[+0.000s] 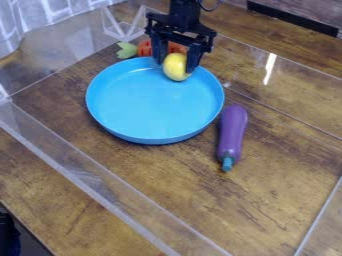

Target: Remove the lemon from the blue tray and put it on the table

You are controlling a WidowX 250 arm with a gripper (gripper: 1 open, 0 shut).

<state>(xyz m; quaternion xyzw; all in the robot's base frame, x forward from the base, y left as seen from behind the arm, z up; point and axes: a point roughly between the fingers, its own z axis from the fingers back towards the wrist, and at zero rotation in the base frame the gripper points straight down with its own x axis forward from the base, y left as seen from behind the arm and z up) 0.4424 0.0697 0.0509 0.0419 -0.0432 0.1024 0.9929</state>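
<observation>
Black gripper (178, 62), pointing straight down at the far rim of the blue tray (140, 110), jaws closed in on either side of the lemon (175, 67) (apparently gripping the fruit). Yellow lemon at the tray's far edge, between the fingers. Orange carrot (127, 47) just behind the tray. Purple eggplant (231, 135) beside the tray's right rim on the wood table (281, 190).

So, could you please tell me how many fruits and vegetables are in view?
3. The lemon sits at the far rim of the blue tray, between the gripper's fingers. The eggplant lies on the table right of the tray. The carrot is behind the tray, partly hidden.
</observation>
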